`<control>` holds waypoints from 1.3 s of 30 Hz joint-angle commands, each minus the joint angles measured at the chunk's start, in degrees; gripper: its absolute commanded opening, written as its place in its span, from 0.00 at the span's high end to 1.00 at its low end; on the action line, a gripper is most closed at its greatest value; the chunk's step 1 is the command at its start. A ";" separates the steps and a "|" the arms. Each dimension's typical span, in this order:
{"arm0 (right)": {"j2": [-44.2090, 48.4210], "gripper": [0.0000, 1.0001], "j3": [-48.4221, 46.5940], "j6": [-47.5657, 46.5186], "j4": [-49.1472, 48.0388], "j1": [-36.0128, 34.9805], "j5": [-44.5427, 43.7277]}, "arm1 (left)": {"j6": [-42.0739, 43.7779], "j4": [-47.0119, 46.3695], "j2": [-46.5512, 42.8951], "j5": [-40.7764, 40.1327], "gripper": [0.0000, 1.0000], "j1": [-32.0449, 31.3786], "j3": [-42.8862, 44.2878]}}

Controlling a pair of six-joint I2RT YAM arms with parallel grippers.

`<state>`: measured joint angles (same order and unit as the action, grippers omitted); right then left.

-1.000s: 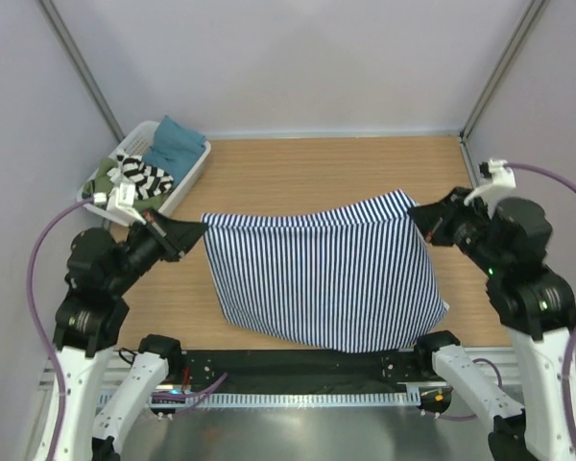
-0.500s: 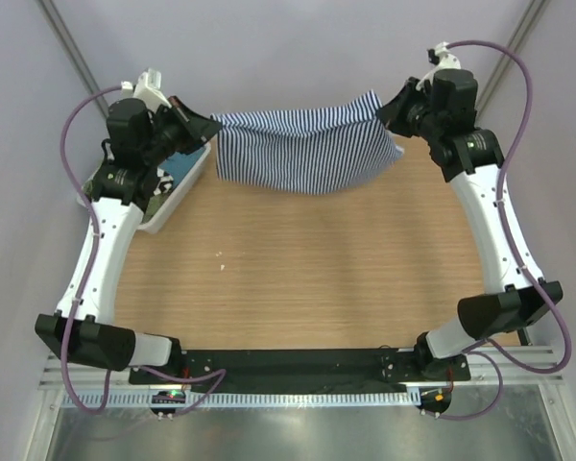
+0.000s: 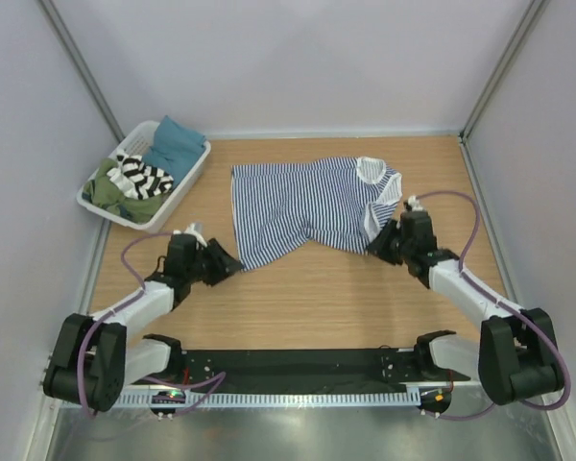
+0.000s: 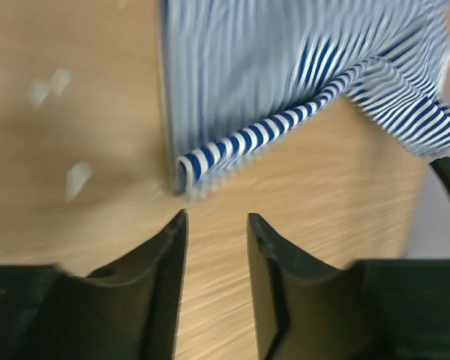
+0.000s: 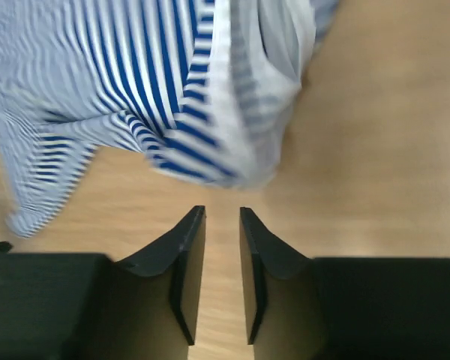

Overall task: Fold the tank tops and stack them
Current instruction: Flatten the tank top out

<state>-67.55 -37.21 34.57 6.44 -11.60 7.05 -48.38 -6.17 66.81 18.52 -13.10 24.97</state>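
Top external, navy-striped tank top [image 3: 307, 204] lying loose, left pincer [image 3: 234, 266] and right pincer [image 3: 373, 248] parted, empty.

Navy-striped tank top [image 3: 307, 206] lies spread on table [image 3: 317, 288].

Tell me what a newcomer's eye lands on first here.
The navy-and-white striped tank top lies loosely spread across the middle of the wooden table, its near edge curled. The left gripper and right gripper sit low at its near corners, jaws apart and empty. At the far left, a white basket holds the black-and-white striped tank top among other clothes.
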 commanded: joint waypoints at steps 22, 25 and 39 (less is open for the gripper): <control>-3.55 0.46 -2.51 -7.76 6.40 0.08 -7.75 | 10.06 12.85 -7.32 -7.98 0.21 -1.66 3.06; -6.36 0.46 -3.66 -7.23 5.96 0.08 -3.54 | 9.28 13.38 -5.03 -6.84 0.24 -1.66 3.94; -2.85 0.99 -0.23 -6.53 7.71 0.08 -3.27 | 6.99 16.45 -7.83 -5.25 0.56 -3.68 -1.06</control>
<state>-72.62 -38.00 28.34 14.28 -11.62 4.01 -40.53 8.47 61.25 12.64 -15.77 24.82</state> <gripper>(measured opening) 0.031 0.446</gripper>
